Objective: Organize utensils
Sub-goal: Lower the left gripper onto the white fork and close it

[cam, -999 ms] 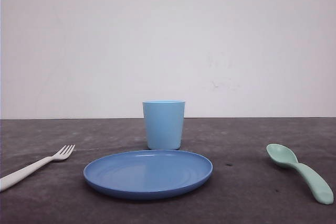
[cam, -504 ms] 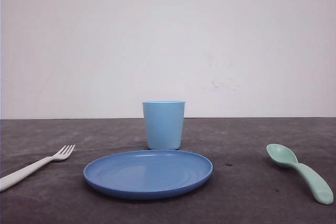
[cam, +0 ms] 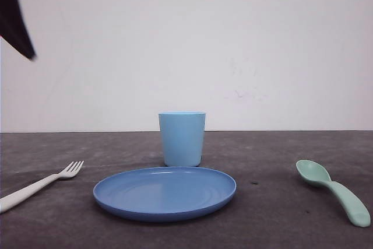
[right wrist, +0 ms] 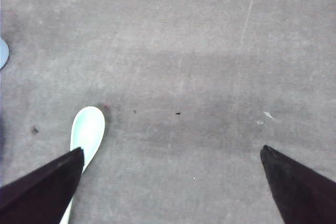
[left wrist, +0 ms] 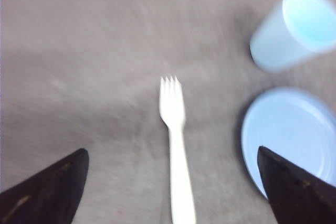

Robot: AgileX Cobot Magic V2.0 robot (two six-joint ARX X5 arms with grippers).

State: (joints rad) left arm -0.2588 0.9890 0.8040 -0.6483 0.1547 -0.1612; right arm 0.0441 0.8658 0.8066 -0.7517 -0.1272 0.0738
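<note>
A dark arm part (cam: 14,18) has come into the front view's upper left corner; fork, spoon, cup & plate lie as before. Light blue cup (cam: 182,139) stands upright just behind the round blue plate (cam: 165,192), both w/ nothing in them. White fork (cam: 41,184) lies on the worktop (cam: 268,214) left of plate, mint-green spoon (cam: 334,191) right. Left gripper (left wrist: 170,182) jaws spread over the fork; right gripper (right wrist: 170,182) jaws spread, one by the spoon bowl.
</note>
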